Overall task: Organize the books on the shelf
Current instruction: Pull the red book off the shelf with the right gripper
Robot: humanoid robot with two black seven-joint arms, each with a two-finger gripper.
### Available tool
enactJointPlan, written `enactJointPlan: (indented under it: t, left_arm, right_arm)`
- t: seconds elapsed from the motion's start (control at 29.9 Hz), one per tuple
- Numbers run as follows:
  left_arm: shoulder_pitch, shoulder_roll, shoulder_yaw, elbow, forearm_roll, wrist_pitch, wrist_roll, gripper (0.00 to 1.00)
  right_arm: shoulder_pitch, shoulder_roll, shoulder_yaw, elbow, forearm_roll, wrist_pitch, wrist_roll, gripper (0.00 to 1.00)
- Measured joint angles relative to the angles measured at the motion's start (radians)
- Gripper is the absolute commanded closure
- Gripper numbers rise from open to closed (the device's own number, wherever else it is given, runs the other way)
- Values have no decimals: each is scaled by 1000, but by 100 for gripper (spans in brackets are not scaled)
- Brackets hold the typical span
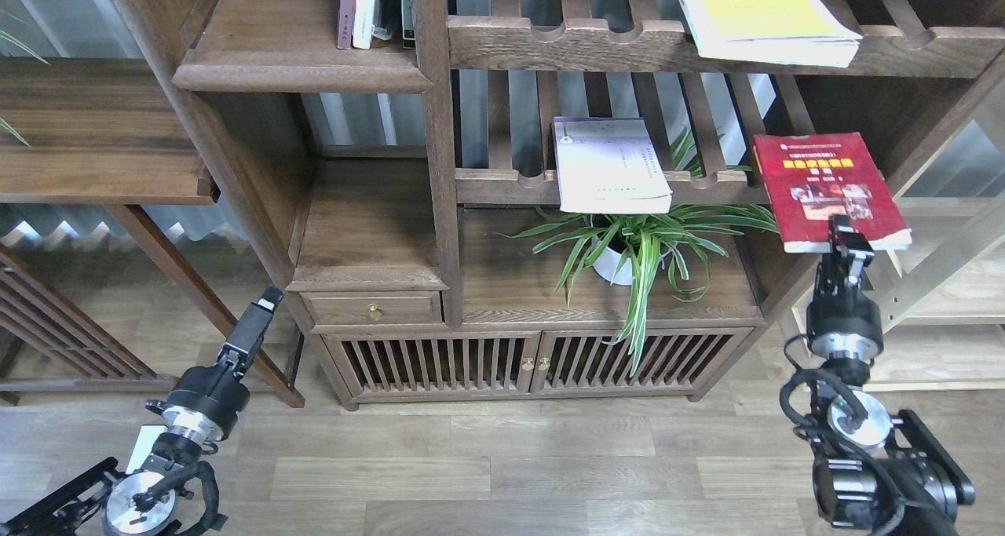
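Note:
The dark red book with a yellow title hangs in the air to the right of the lower slatted rack, with my right gripper shut on its near edge. On that rack the white-lavender book lies flat, overhanging the front rail. A yellow-green book lies on the upper slatted rack. The shelf, a solid board with a rounded front edge, is at the upper left. My left gripper hovers low by the drawer; its fingers cannot be told apart.
Thin books stand upright at the back right of the shelf. A potted spider plant sits on the cabinet top below the rack. A small drawer with a brass knob is beside my left gripper. A side table stands at the left.

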Motion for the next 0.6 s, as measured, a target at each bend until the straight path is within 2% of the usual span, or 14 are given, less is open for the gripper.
enactJointPlan:
  t: [0.6]
  left_arm:
    - [-8, -11, 44, 34, 0, 0, 1, 1]
  right_arm:
    - [-100, -62, 2, 73, 53, 0, -1, 96]
